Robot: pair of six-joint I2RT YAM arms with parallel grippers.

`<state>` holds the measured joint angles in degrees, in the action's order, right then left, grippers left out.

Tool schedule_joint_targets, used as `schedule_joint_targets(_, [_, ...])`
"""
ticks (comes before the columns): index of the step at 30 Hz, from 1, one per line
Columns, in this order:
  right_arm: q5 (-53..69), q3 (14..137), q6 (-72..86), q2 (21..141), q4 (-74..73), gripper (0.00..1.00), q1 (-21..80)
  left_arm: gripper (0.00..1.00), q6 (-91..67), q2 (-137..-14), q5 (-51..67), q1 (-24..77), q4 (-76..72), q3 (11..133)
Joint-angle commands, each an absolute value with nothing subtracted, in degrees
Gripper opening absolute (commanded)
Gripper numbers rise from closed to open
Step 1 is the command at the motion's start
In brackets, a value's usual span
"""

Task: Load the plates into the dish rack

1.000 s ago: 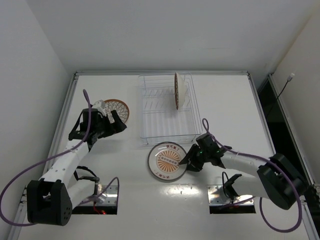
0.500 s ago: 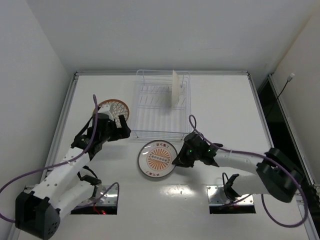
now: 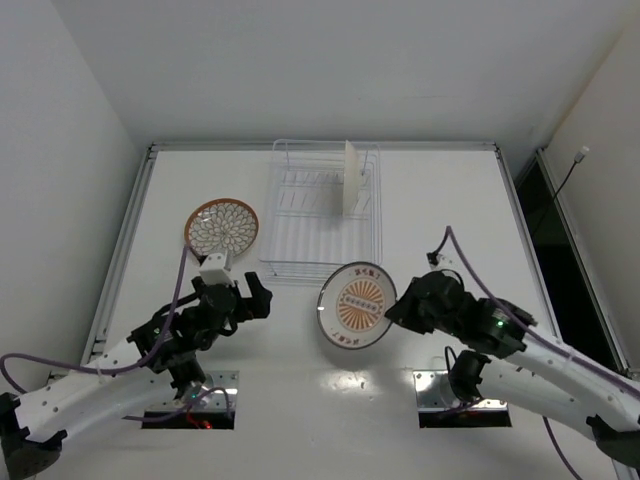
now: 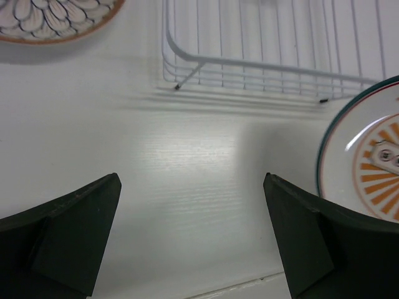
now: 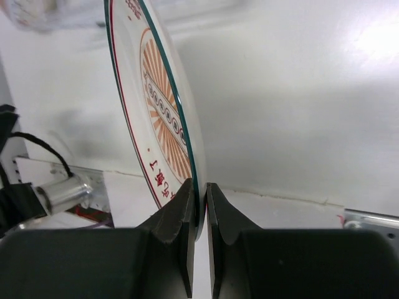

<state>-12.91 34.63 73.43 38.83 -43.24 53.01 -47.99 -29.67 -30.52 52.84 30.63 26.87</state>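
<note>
Pinching the sunburst plate (image 3: 358, 304) by its rim, right gripper (image 5: 198, 193) holds it tilted just in front of the dish rack (image 3: 300, 235); left gripper (image 4: 191, 187) gapes empty. Transfer step, likely; next, stand it upright and lower into a free slot.

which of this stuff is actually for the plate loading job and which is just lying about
For the job: sunburst plate, pinched by right gripper; brown-rimmed plate; upright plate in dish rack.
Just there: metal base plate.
</note>
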Motion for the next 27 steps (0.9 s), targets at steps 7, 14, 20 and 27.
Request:
schedule_joint_targets(7, [-34.61,77.05,53.45,54.29,-57.22,0.0,53.35,1.0,-45.36,-37.24,-48.15,54.84,35.07,48.73])
schedule_joint_targets(14, [-48.5,101.58,41.94,76.09,-55.63,0.0,53.35,1.0,-35.17,-55.62,-51.7,47.64,30.69,61.08])
schedule_joint_targets(20, [-58.7,121.53,34.03,97.95,-54.41,0.0,53.35,1.0,-27.69,-61.42,-27.38,27.62,19.0,61.08])
schedule_joint_targets(27, [-66.7,130.52,18.22,107.21,-38.28,0.0,52.82,1.0,-26.37,-69.51,-26.81,24.35,17.67,64.53])
